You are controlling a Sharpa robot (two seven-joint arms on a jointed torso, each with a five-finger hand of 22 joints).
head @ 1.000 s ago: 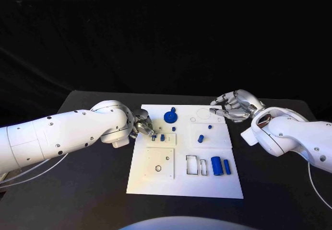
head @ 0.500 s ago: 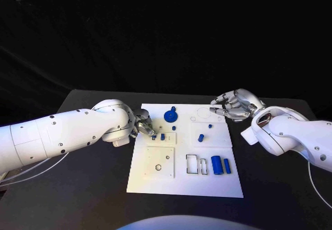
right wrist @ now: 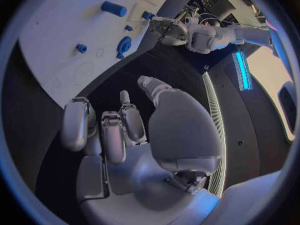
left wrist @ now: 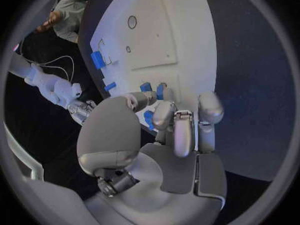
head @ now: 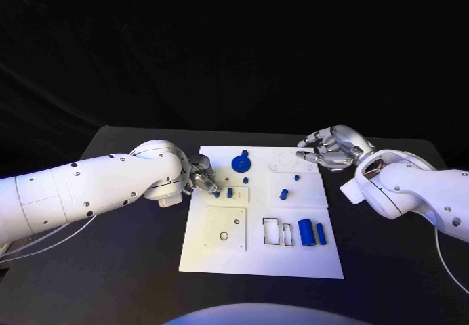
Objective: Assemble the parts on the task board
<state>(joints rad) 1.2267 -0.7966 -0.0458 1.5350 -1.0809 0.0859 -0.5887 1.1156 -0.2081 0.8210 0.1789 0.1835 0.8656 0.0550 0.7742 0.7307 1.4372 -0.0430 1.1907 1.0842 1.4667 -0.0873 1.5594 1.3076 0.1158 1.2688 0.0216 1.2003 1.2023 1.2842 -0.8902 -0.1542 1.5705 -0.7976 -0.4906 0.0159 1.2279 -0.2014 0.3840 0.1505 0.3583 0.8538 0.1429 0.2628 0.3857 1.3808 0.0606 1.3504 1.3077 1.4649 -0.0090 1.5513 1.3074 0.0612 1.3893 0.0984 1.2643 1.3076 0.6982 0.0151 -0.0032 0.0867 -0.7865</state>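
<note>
The black table (head: 117,271) carries the white task board (head: 262,261) at its middle, running from near to far between the two arms. The left arm (head: 88,193) reaches in to the board's left edge, and the right arm (head: 420,193) lies beyond the board's right side. The left hand (head: 201,177) sits at the left edge of the board with its fingers (left wrist: 164,112) bent down over a small blue part (left wrist: 149,119) beside two short blue pegs (head: 223,193); whether it actually grips that part cannot be told. The right hand (head: 331,150) hovers at the board's far right corner, fingers (right wrist: 78,122) curled inward around nothing (it touches no part). On the board's near right lie a large blue cylinder (head: 307,233) and a thinner blue bar (head: 320,235), side by side, just right of two rectangular slots (head: 278,233). A round blue disc piece (head: 240,163) stands toward the far left of the board, and a short blue cylinder (head: 283,196) rests near the middle right, with a small blue stud (head: 296,179) just beyond it.
</note>
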